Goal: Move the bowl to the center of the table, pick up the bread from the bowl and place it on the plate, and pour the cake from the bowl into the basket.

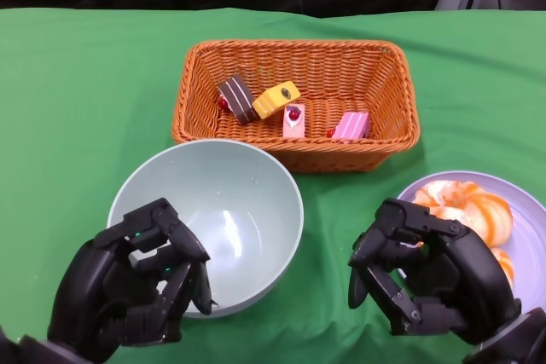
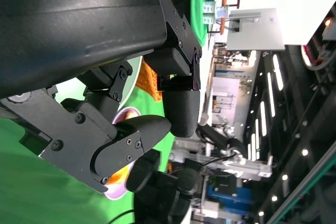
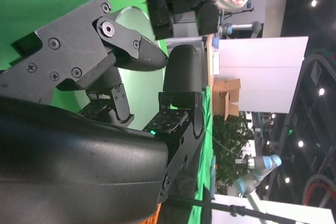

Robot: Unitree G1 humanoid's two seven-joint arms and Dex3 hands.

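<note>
The head view is bright and evenly lit from above; the green table [image 1: 85, 83] shows only soft shadows, one under the basket [image 1: 294, 155] and a faint one beside the bowl [image 1: 209, 210]. A pale glare patch sits low inside the bowl. The frame's top edge is dark. Both wrist views are turned sideways, with the near black fingers [image 3: 184, 72] slightly soft and sheened, and small ceiling lights glaring at the right edge.

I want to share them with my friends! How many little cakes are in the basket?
4, all in the wicker basket: a brown cake at the left, a yellow cake beside it, a pink cake in the middle, and another pink cake at the right. None seems hidden.
</note>
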